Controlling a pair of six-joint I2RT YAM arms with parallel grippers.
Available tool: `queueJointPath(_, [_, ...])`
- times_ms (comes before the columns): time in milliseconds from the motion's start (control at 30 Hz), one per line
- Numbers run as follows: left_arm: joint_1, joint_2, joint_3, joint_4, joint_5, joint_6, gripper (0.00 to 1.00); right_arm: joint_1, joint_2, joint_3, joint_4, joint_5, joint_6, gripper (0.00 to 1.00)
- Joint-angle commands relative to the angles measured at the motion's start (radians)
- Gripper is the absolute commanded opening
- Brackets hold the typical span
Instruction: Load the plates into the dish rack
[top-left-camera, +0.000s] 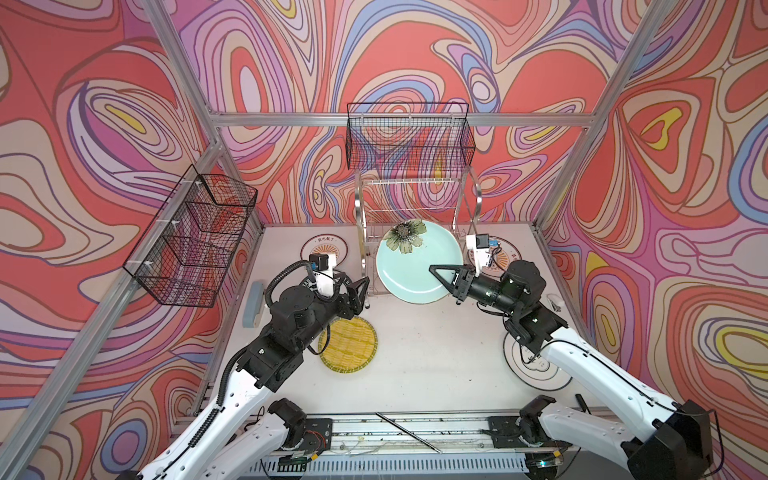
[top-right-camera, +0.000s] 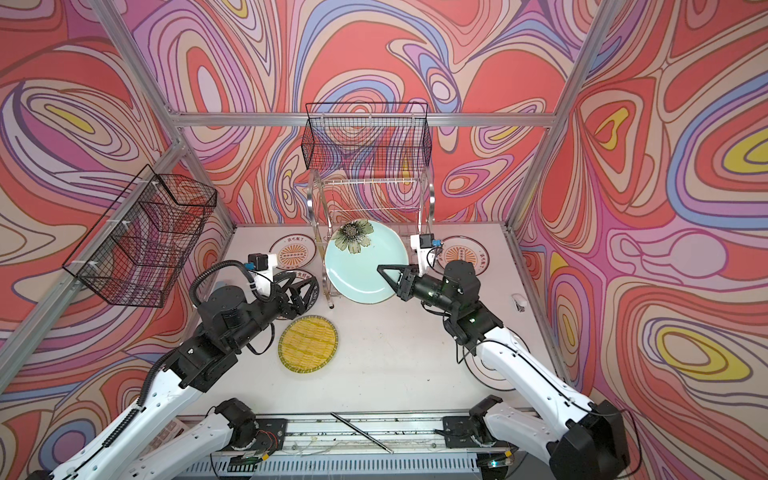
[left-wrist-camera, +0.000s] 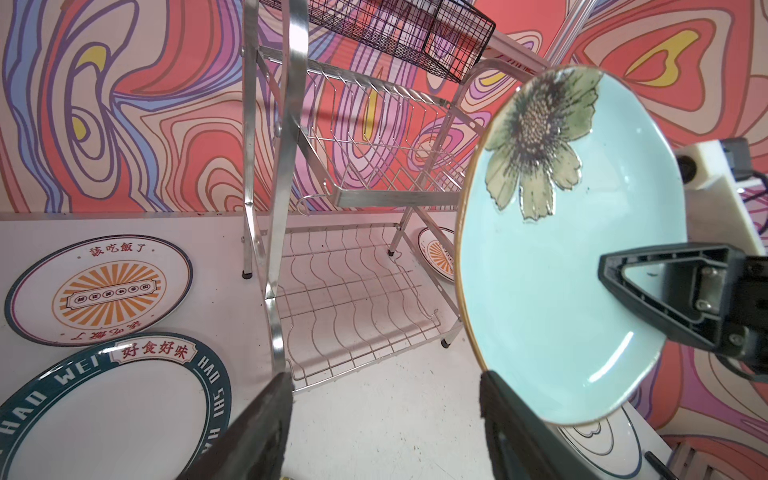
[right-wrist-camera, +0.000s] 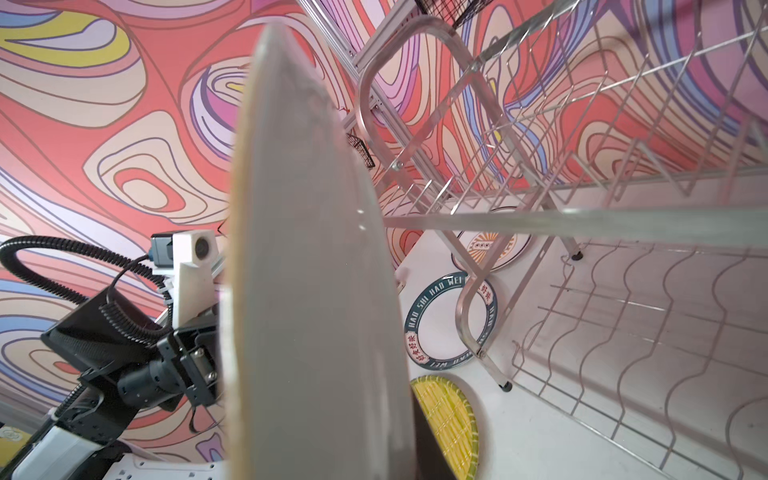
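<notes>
My right gripper is shut on the rim of the pale aqua flower plate, which hangs on edge just in front of the chrome dish rack. The right wrist view shows the plate's grey underside and one dark finger. My left gripper is open with nothing between its fingers, close beside the plate's lower left edge and above the green-lettered plate. The yellow woven plate lies flat on the table. An orange-sunburst plate lies on each side of the rack. The black-ringed plate lies under my right arm.
Black mesh baskets hang on the left wall and on the back wall above the rack. A grey-blue block lies at the table's left edge and a small white object at the right edge. A thin metal rod lies across the front rail.
</notes>
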Motion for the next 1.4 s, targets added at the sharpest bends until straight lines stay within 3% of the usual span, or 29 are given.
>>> queueJointPath(0, [-0.004,-0.007,0.046,-0.042,0.066,0.030,0.74,0.001,0.007,0.092,0.134,0.073,-0.042,0.00])
queueJointPath(300, [-0.002,0.037,0.080,-0.045,0.163,0.036,0.74,0.001,0.052,0.260,0.010,0.172,-0.129,0.00])
queueJointPath(567, [-0.002,0.034,0.088,-0.078,0.196,0.028,0.73,0.001,0.089,0.404,-0.069,0.337,-0.236,0.00])
queueJointPath(1100, [-0.003,-0.010,0.051,-0.086,0.147,0.019,0.74,0.001,0.246,0.645,-0.181,0.665,-0.458,0.00])
queueJointPath(1367, [-0.003,0.042,0.036,-0.039,0.148,0.003,0.73,0.002,0.310,0.742,-0.238,0.801,-0.537,0.00])
